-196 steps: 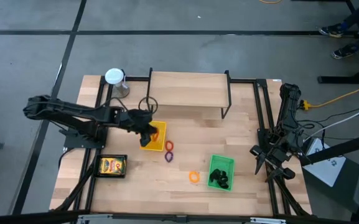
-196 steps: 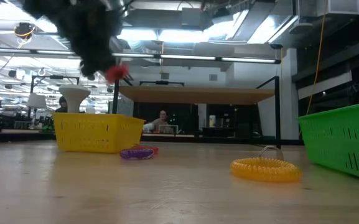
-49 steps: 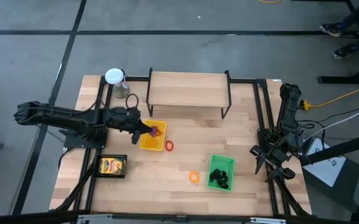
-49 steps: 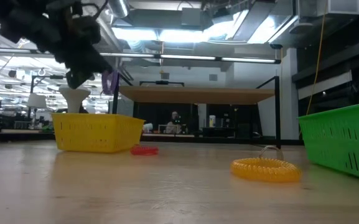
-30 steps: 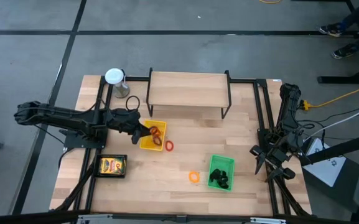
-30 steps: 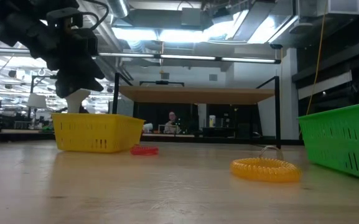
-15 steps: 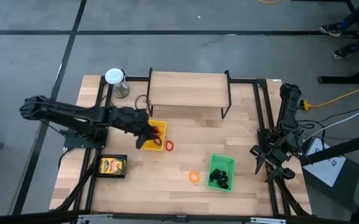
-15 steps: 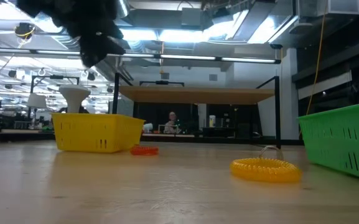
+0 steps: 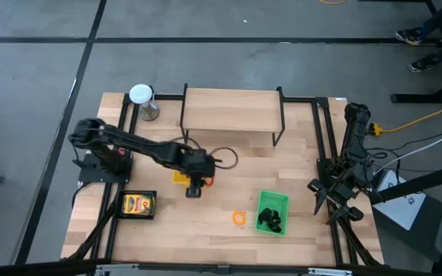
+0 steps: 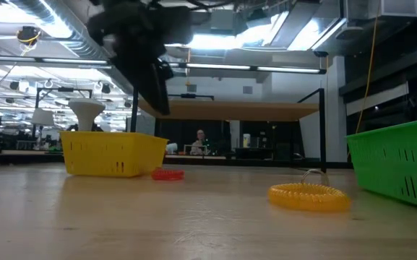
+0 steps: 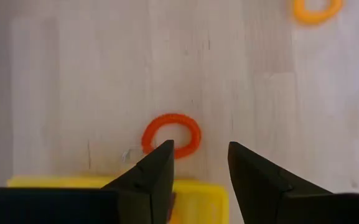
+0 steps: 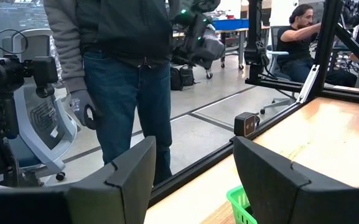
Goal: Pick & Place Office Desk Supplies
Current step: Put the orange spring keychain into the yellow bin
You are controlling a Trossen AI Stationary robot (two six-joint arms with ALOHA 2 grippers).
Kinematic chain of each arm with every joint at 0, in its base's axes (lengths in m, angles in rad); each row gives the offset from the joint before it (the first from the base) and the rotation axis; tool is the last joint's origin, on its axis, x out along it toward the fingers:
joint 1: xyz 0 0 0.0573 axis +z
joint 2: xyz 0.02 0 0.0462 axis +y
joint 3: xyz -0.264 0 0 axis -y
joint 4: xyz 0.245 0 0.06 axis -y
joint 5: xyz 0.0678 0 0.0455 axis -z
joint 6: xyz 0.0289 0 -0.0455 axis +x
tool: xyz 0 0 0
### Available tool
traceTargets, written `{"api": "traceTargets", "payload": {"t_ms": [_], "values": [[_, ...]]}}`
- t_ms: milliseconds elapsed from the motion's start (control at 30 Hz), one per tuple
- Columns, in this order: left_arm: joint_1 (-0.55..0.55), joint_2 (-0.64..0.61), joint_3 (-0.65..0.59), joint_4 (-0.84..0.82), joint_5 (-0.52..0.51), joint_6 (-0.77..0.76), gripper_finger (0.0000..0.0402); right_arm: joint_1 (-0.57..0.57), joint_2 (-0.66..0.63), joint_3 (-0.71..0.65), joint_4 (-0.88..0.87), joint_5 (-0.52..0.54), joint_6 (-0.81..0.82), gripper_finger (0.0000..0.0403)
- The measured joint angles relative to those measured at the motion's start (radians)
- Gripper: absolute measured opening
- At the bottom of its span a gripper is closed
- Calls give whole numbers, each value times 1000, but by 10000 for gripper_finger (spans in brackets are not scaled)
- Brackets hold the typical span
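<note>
A red-orange ring (image 11: 171, 135) lies flat on the wood just beside the yellow tray (image 11: 98, 184). My left gripper (image 11: 199, 152) hangs open above the ring and the tray's edge, pointing steeply down, with nothing between its fingers. In the high view the gripper (image 9: 194, 188) covers most of the yellow tray (image 9: 176, 177), with the ring (image 9: 208, 182) at its right. An orange ring (image 9: 239, 218) lies nearer the front, next to the green tray (image 9: 272, 212) holding black clips. A yellow printed box sits in the black tray (image 9: 138, 205). My right gripper (image 12: 195, 162) waits open at the table's right edge.
A wooden shelf on a black frame (image 9: 232, 111) stands at the back middle. A grey cylinder with a white top (image 9: 141, 96) is at the back left. A person (image 12: 123, 74) stands beyond the table's right side. Bare wood lies between the yellow and green trays.
My left gripper has swung from the yellow tray's left side across the tray toward the table's right and near edges, dropping a little. It has rolled and tipped to point steeply down, and now hangs over the red-orange ring. The purple ring is gone from the wood; the other rings there and the trays have stayed put.
</note>
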Motion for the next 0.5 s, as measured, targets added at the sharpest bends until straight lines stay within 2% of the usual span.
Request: {"api": "traceTargets", "payload": {"t_ms": [233,500], "values": [[-15,175,129,-71,-14,49,145,0,0,0,0,0,0,219],[-16,286,149,-78,-12,18,145,0,0,0,0,0,0,219]]}}
